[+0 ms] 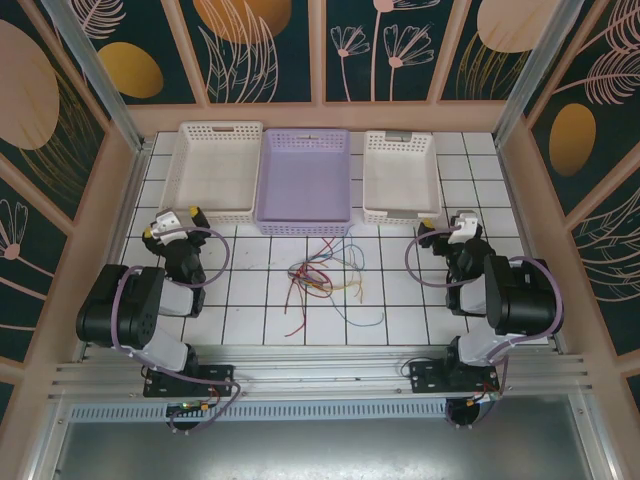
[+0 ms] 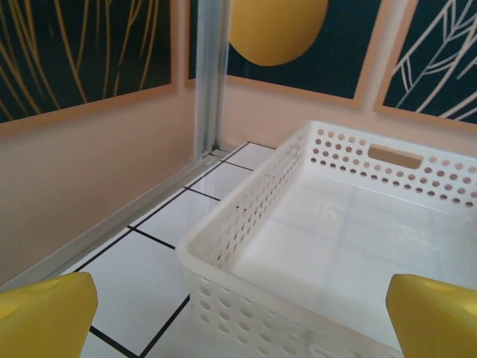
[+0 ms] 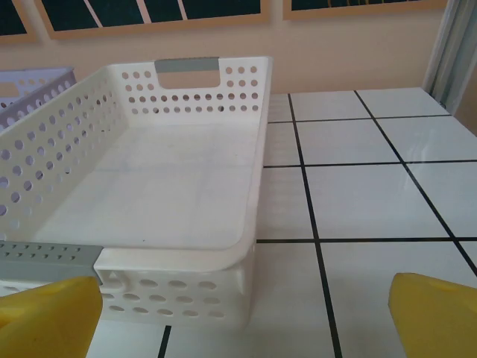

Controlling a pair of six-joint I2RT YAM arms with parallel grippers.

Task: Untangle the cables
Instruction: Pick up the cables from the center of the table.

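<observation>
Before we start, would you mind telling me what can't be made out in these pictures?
1. Cables, top view: too thin and small to count them or tell which strand crosses over which in the tangle.
2. Lilac basket, right wrist view: mostly hidden behind the right white basket and cut by the left edge.
3. Fingers of the left gripper, left wrist view: cut off by the bottom edge.

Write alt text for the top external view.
A tangle of red, blue and yellow-tan cables lies on the tiled table, just in front of an empty lilac basket. The left gripper and right gripper sit open, clear of it.
</observation>
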